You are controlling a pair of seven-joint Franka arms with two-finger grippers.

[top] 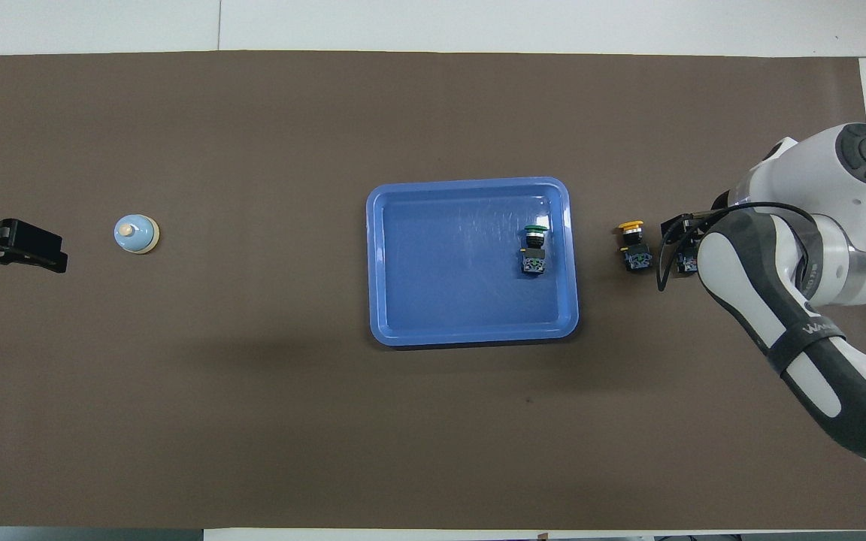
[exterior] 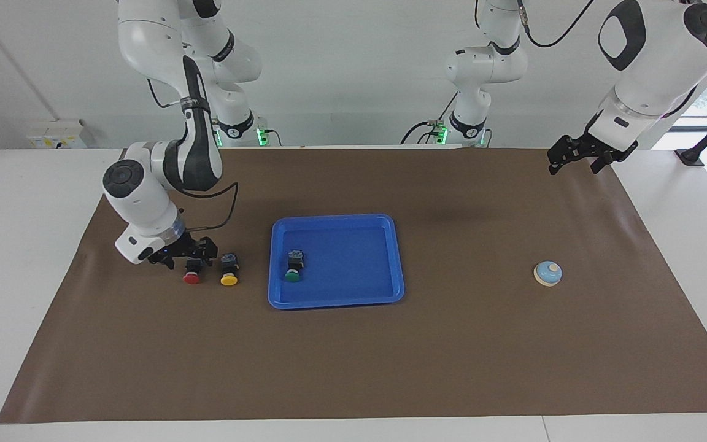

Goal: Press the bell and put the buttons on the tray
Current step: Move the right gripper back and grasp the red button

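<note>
The blue tray (exterior: pixel 378 233) lies mid-table, also in the overhead view (top: pixel 403 300). The green button (exterior: pixel 293 268) lies on its side in the tray, toward the right arm's end (top: pixel 534 244). The yellow button (exterior: pixel 229 271) (top: pixel 634 244) and the red button (exterior: pixel 191 274) lie on the mat beside the tray. My right gripper (exterior: pixel 193 259) is low, open, its fingers still above the red button's black body. In the overhead view the arm hides most of that button. The bell (exterior: pixel 548 273) (top: pixel 135 234) stands toward the left arm's end. My left gripper (exterior: pixel 576 161) (top: pixel 27 248) waits, open and empty, raised over the mat's edge.
A brown mat (exterior: pixel 353 368) covers the table. The right arm's forearm and cable (top: pixel 779 315) hang over the mat at its own end. The arms' bases stand at the table's robot edge (exterior: pixel 452 132).
</note>
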